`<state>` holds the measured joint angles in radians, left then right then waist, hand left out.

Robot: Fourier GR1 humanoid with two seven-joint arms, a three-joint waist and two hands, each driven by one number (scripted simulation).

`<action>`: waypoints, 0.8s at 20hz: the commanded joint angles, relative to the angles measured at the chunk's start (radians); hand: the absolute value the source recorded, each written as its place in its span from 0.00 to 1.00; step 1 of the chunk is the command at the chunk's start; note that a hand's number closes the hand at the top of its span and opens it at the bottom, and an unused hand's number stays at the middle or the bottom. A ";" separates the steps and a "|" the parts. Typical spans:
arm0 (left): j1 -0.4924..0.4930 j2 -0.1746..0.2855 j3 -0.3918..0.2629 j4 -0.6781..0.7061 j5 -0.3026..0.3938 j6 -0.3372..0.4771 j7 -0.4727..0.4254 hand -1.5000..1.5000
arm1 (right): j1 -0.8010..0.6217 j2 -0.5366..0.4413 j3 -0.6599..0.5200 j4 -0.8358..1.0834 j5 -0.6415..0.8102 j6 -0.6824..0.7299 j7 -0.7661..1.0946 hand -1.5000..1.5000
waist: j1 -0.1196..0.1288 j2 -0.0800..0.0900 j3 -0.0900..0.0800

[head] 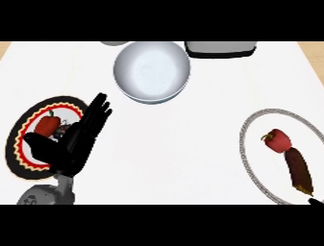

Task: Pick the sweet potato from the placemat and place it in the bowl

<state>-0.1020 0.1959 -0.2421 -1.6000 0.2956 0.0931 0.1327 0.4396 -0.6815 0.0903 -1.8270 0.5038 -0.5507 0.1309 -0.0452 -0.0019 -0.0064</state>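
Sweet potato [299,170] lies ungrasped on the grey-rimmed placemat [247,144], lower right of frame, just below a red pepper [276,141]. Your left hand [76,139] is spread, fingers straight, over the dark mat [17,144] at left. Your right hand [313,202] barely shows at the bottom edge; I cannot tell its state. Judged step: approach. Next, grasp the potato clear of the pepper. Open worktop [193,139] leads to the bowl [152,72], upper centre.

free: counter [207,129] between mat [317,144] and bowl [152,72] | obstacle: pepper [276,140] just beside potato [299,170] | box [219,48] right of bowl
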 commanded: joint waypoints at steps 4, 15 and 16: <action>-0.001 -0.003 0.006 0.043 0.006 -0.037 -0.034 0.50 | 0.084 -0.059 0.015 -0.208 0.251 0.198 0.498 0.00 | 0.034 0.007 -0.001; -0.028 -0.027 0.000 0.080 -0.011 -0.068 -0.048 0.50 | -0.239 0.063 0.158 -0.259 0.220 0.662 1.046 0.00 | 0.056 0.006 0.005; -0.054 0.019 0.034 0.000 0.032 -0.079 0.056 0.50 | -0.281 0.040 0.080 -0.167 0.142 0.680 0.996 0.00 | 0.062 0.005 0.006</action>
<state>-0.1265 0.1869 -0.2395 -1.5698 0.3032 0.0308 0.1268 0.2659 -0.6632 0.2019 -2.0751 0.7034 0.0180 1.0216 0.0135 0.0041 -0.0025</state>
